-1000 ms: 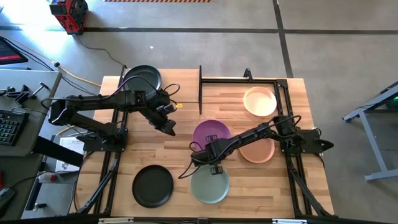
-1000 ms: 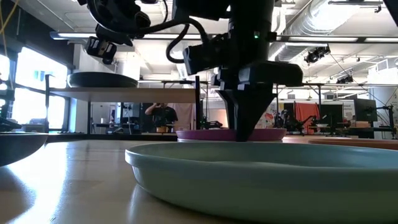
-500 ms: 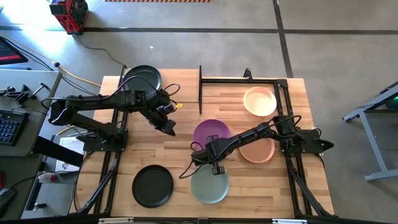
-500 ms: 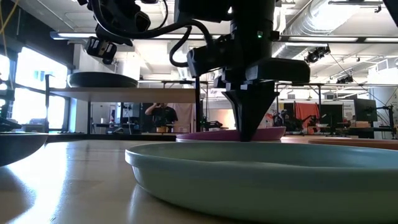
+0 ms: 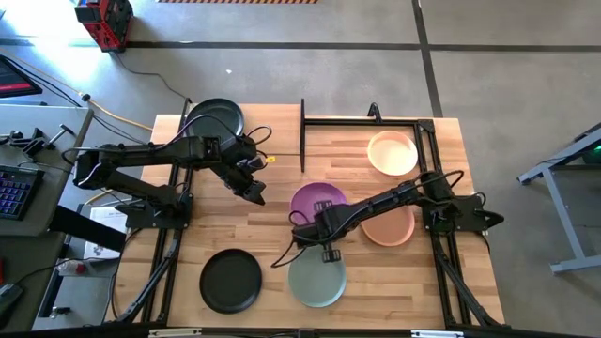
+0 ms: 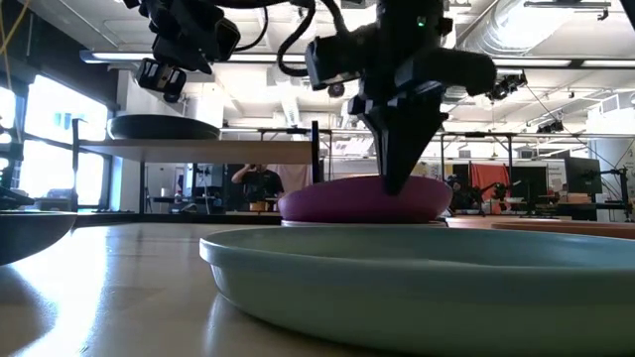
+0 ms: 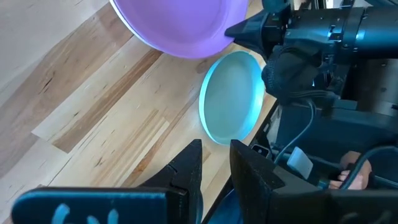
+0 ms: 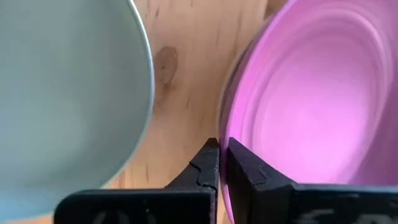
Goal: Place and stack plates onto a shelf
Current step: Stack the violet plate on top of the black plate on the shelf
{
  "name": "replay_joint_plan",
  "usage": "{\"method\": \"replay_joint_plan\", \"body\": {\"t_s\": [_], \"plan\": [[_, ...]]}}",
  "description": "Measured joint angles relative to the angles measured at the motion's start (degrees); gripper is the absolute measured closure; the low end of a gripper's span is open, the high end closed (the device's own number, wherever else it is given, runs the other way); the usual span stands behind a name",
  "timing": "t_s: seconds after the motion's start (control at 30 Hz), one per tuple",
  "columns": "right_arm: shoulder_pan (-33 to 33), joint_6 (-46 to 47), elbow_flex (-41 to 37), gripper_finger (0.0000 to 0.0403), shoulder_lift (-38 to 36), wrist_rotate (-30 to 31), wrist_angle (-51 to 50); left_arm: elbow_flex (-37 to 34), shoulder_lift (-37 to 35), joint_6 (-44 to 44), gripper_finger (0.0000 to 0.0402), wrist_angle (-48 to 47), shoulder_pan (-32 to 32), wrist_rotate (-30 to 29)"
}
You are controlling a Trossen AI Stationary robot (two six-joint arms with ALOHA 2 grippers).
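On shelf: one black plate (image 5: pixel 217 116), seen in the low view resting on the pale plank (image 6: pixel 198 151) raised above the worktop (image 5: pixel 272 225). No stack is built there yet as far as can be seen, so by this count the task is at an early stage, with most plates left to move.

Item in hand: purple plate (image 5: pixel 317 199), round, shallow, rimmed, smooth and slightly glossy. Right gripper (image 5: pixel 319 230) is closed thinly on its near rim. In the low view the plate sits tilted, the gripped edge raised, the far edge apparently touching the plate beneath. Location: mid-worktop, between the shelf's black uprights (image 5: pixel 302 136) and the sage green plate (image 5: pixel 316 278).

Remaining on worktop:
- sage green plate, just beside the purple one, front centre;
- second black plate (image 5: pixel 230 280), front left;
- terracotta plate (image 5: pixel 392 225), partly under the right arm;
- cream plate (image 5: pixel 392 153), back right.
Another plate is partly in view, under the purple one.

Left gripper (image 5: pixel 252 189): hovers over bare wood left of centre, fingers (image 7: pixel 186 174) nearly together with a narrow gap, holding nothing.

Judgement: lift of the purple plate is under way; carrying and setting it on the shelf are yet to be done.
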Motion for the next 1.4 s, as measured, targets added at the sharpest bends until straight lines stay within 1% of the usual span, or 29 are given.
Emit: {"method": "replay_joint_plan", "body": {"t_s": [0.2, 0.33, 0.43, 0.6, 0.77, 0.9, 1.0, 1.27, 1.4], "plan": [[0.13, -0.93, -0.02, 0.0402, -1.53, 1.44, -1.0, 0.0, 0.04, -0.01, 0.033, -0.03, 0.0, -0.14], [0.52, -1.47, -0.02, 0.0403, -3.41, 3.91, -1.28, 0.0, 0.04, 0.02, 0.033, -0.06, 0.0, -0.22], [0.54, -1.81, -0.02, 0.0403, -4.78, 4.19, -1.27, 0.0, 0.04, -0.01, 0.033, -0.07, 0.04, -0.6], [0.52, -2.72, -0.02, 0.0403, -7.16, 5.49, -1.44, 0.0, 0.04, -0.08, 0.033, -0.14, 0.17, -3.51], [0.55, -5.02, -0.02, 0.0403, -8.87, 6.49, -1.32, 0.0, 0.04, -2.83, 0.033, -0.09, 1.23, -3.55], [0.63, -7.14, 0.32, 0.0403, -9.63, 6.51, -1.11, 0.0, 0.04, -5.08, 0.033, -0.12, 1.76, -5.22], [0.89, -8.92, 2.17, 0.0403, -9.64, 6.54, -1.14, 0.0, 0.04, -6.95, 0.033, -0.14, 1.9, -6.66], [1.87, -13.0, 7.84, 0.0403, -9.71, 6.65, -1.12, 0.0, 0.04, -10.17, 0.033, -0.12, 1.88, -6.58], [2.01, -14.43, 9.13, 0.0403, -9.72, 6.64, -1.19, 0.0, 0.04, -11.07, 0.033, -0.09, 1.88, -6.54]]}}
